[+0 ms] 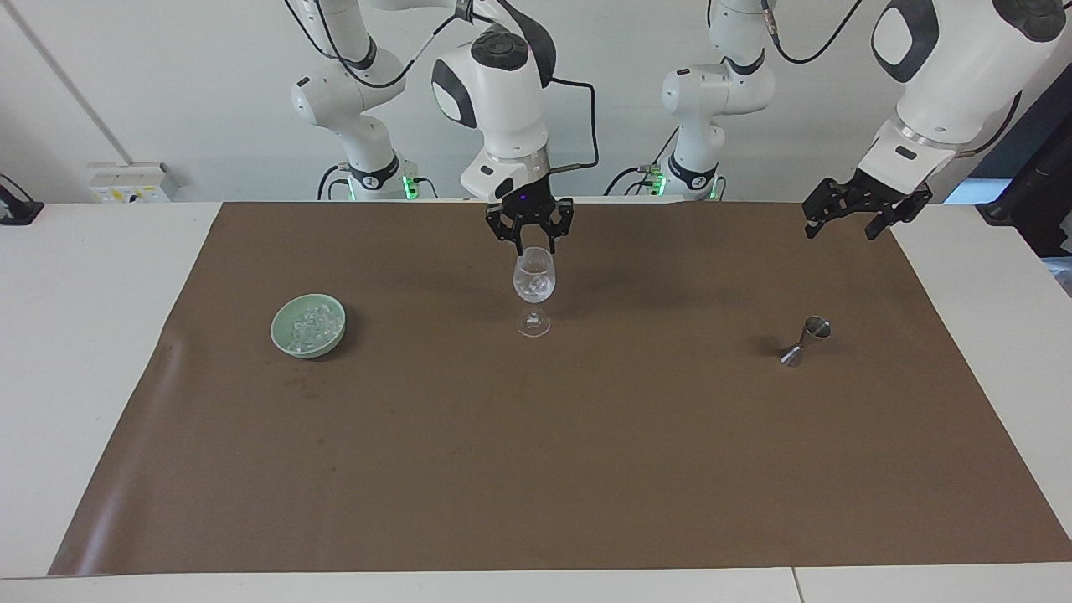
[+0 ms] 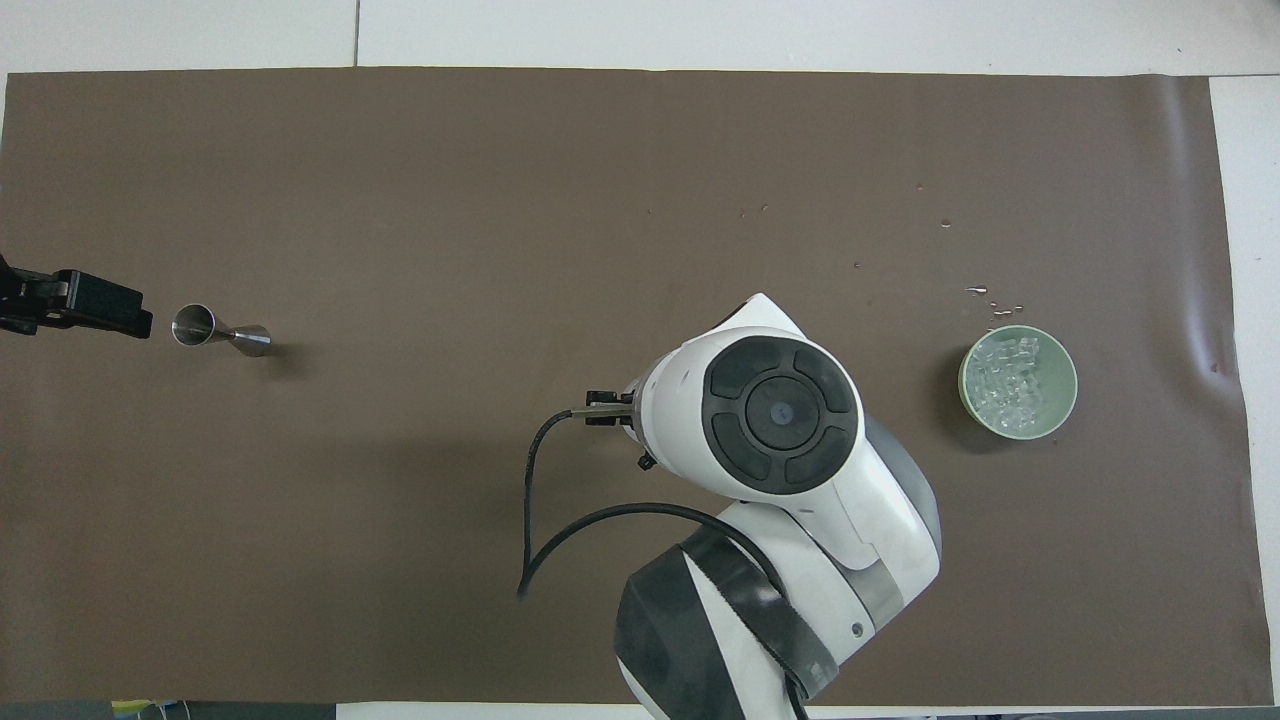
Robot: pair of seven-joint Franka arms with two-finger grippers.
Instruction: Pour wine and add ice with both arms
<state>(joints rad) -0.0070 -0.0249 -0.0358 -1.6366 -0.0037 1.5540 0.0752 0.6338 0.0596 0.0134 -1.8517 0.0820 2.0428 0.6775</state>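
Ice (image 1: 535,289) under parted right gripper (image 1: 530,248)

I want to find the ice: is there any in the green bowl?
Yes, a heap of small clear ice cubes lies in the pale green bowl.

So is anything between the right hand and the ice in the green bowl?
Nothing visible. The right hand hangs over the wine glass; between the glass and the green bowl of ice lies only bare brown mat.
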